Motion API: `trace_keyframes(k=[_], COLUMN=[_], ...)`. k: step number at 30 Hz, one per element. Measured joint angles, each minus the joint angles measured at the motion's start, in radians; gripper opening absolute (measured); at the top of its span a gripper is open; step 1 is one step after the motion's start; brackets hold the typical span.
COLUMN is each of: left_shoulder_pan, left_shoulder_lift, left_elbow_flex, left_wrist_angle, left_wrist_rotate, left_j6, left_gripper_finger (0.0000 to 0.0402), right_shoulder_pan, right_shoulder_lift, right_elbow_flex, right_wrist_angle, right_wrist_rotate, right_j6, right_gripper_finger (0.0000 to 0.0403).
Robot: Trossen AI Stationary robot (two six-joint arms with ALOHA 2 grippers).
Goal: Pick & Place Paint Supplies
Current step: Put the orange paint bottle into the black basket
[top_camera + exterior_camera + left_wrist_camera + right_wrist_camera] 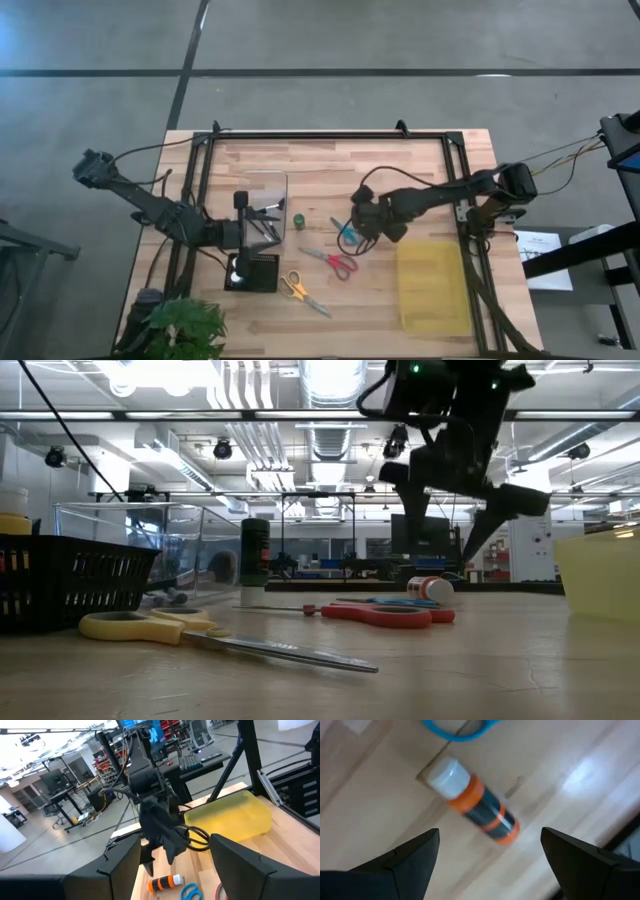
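A small tube (472, 807) with a white cap and orange bands lies on its side on the wooden table, next to blue-handled scissors (460, 730). My right gripper (490, 855) hangs open just above the tube, pointing steeply down, one finger on either side and touching nothing; in the low view it (470, 500) is clear of the table. Red-handled scissors (332, 262), yellow-handled scissors (298, 290) and a green pot (298, 220) rest on the table nearby. My left gripper (248, 232) is held level and open above the clear box, with nothing between its fingers (120, 862).
A yellow bin (432, 285) stands on the right side near the front edge. A clear box (262, 205) holding thin dark items sits behind the black tray. A potted plant (185, 328) is at the front left corner. A black frame rail (330, 137) runs along the far edge.
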Motion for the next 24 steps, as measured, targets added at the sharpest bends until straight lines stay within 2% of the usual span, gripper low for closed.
trace_keyframes(k=[8,15,24], left_shoulder_pan=[0.000,0.002,0.002], left_shoulder_lift=[0.000,0.000,0.000], left_elbow_flex=[0.000,0.000,0.000], left_wrist_angle=[0.003,0.004,0.005], left_wrist_rotate=[0.000,0.000,0.001], left_j6=[0.029,0.044,0.042], left_gripper_finger=[0.0246,0.0246,0.0246], right_shoulder_pan=[-0.064,-0.077,-0.121], right_shoulder_lift=[0.000,0.001,0.015], right_elbow_flex=[-0.100,-0.145,-0.142], right_wrist_angle=[0.126,0.244,0.278], right_wrist_rotate=[-0.073,-0.121,-0.238], right_j6=[-0.073,-0.134,-0.009], right_gripper_finger=[0.0347,0.0347,0.0347])
